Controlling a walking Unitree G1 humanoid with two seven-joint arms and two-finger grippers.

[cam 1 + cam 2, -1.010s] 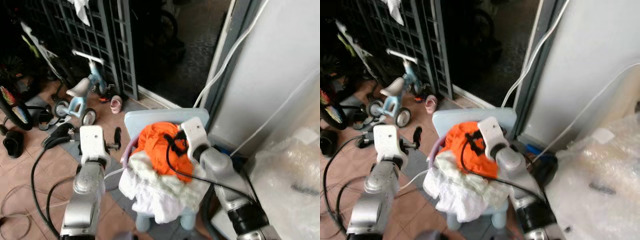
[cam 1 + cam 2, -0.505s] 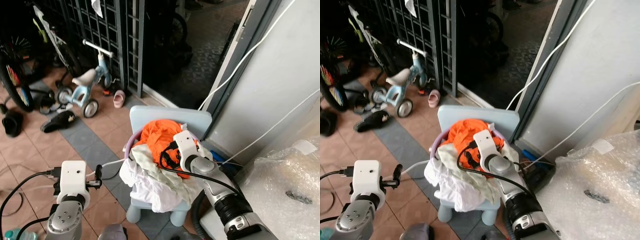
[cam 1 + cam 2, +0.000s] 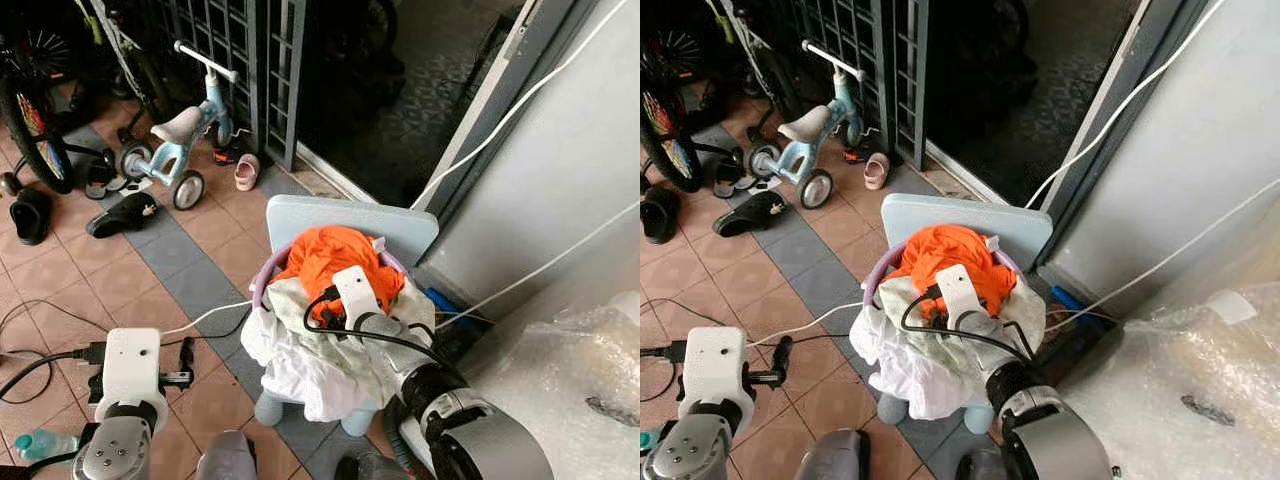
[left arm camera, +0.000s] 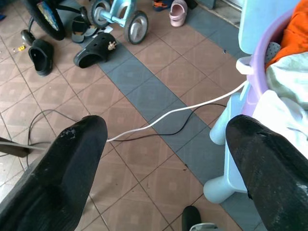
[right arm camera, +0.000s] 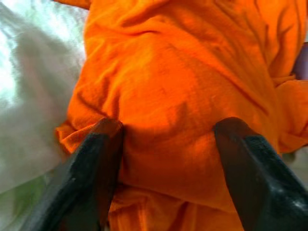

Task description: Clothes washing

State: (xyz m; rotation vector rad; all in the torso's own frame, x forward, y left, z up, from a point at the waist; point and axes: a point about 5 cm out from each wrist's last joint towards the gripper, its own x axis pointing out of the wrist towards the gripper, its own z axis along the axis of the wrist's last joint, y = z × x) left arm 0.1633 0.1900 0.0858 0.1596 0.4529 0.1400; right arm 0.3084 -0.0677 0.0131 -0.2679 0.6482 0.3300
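An orange garment (image 3: 330,252) lies on top of a heap of white clothes (image 3: 305,360) in a purple basin (image 3: 260,288). The basin stands on a small light-blue chair (image 3: 350,218). My right gripper (image 5: 168,142) is open and pressed down onto the orange garment, whose cloth bulges between its two fingers (image 5: 94,168). From the head view its wrist (image 3: 357,290) covers the fingers. My left gripper (image 4: 163,144) is open and holds nothing, high over the tiled floor to the left of the chair, where it shows as (image 3: 186,362).
A white cable (image 3: 205,318) runs across the tiles to the chair. A child's tricycle (image 3: 185,130), a pink shoe (image 3: 245,172), black sandals (image 3: 120,215) and a bicycle wheel (image 3: 35,120) stand back left by a metal gate (image 3: 235,50). Wall (image 3: 590,150) and bubble wrap (image 3: 575,385) close the right.
The camera has tilted down. My left arm has dropped a little and moved away from the basin, still high over the floor. My right gripper stays on the orange garment.
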